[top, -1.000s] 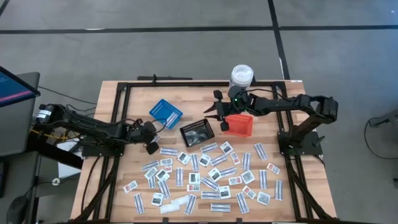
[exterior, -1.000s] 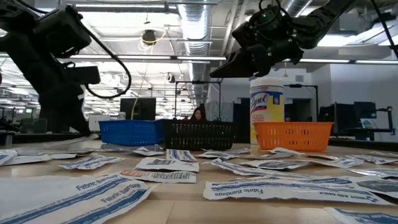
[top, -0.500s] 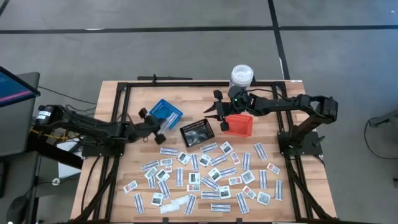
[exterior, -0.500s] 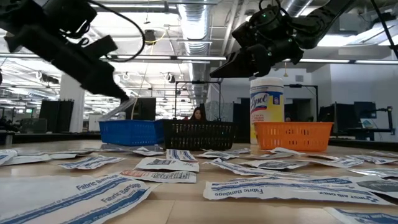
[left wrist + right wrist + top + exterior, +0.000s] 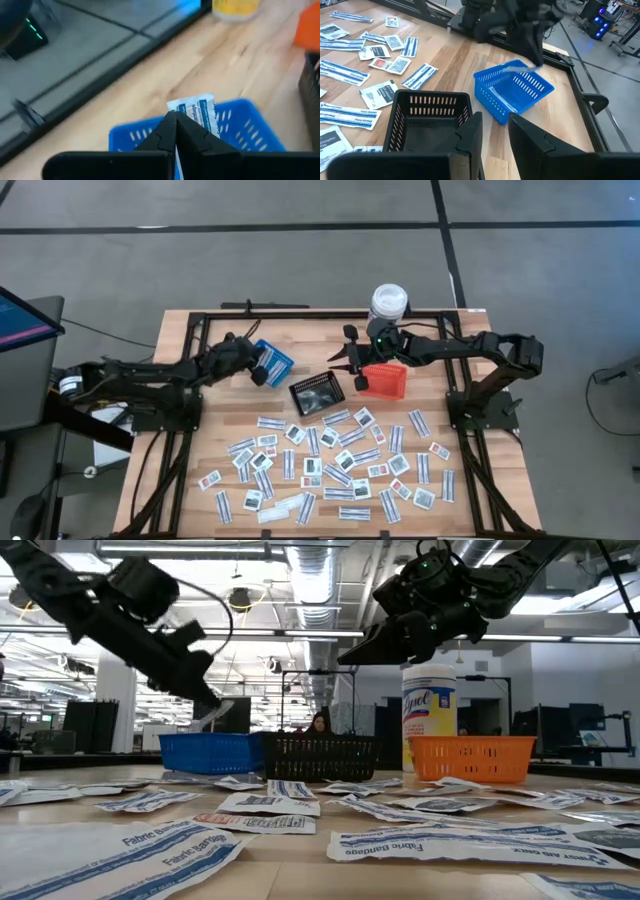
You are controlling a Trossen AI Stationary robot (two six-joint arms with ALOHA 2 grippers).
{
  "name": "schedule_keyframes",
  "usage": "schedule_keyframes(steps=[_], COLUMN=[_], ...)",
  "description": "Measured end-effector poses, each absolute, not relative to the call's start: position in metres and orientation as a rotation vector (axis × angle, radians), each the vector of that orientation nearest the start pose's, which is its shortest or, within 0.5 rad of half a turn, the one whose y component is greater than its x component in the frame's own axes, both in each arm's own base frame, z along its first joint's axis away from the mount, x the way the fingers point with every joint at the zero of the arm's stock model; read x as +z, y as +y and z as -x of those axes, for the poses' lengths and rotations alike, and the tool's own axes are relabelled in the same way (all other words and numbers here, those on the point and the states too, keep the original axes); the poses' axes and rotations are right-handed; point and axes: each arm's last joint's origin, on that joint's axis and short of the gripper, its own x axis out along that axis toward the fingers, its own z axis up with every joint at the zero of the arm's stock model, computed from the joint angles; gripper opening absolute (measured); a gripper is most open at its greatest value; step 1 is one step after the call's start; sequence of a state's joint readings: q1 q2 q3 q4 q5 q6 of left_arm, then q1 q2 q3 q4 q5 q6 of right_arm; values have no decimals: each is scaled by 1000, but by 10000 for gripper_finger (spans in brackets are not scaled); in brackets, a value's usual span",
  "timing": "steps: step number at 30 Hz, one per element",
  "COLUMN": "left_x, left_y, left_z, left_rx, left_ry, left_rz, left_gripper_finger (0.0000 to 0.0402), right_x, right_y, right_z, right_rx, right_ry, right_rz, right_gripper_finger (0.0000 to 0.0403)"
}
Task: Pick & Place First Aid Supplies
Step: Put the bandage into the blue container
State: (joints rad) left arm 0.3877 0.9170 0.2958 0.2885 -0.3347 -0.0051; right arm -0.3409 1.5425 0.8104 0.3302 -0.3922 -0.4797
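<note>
Left claw (image 5: 175,127) pinching bandage packet (image 5: 197,112), over blue basket (image 5: 245,127), black basket (image 5: 317,394) beside

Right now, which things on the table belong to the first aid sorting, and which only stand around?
Job:
- flat white paper packets scattered
- bandage packet, shut left claw
- right claw
- blue, black, orange plastic baskets

Lying about:
- tall white bottle

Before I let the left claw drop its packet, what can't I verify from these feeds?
- Full blue basket contents: high view, left claw covers part of it; low view shows only its wall.
- Held packet print: left wrist view, blurred, lower part behind the fingers.
- Black basket floor: right wrist view, right claw cuts off the near part.
</note>
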Motion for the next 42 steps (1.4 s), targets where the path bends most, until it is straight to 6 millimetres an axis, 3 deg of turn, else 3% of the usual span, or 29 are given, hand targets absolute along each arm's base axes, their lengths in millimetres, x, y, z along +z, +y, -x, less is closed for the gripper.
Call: schedule_keyframes(steps=[10,20,27,32,42], left_x=[155,148,158,169,201], left_y=[95,93,94,89,51], left_z=[-175,-180,-182,-181,-180], left_rx=[719,664,654,534,220], left_ry=[518,540,451,383,191], left_rz=[51,69,36,44,70], left_gripper_finger=[10,11,12,26,94], right_x=[211,211,211,211,211], right_y=[-97,-97,-97,-97,-97], right_z=[-307,-307,-307,-307,-307], right_rx=[139,140,140,140,140], right_ry=[355,357,358,361,361], right_rz=[329,328,328,326,327], right_gripper_finger=[87,87,87,87,87])
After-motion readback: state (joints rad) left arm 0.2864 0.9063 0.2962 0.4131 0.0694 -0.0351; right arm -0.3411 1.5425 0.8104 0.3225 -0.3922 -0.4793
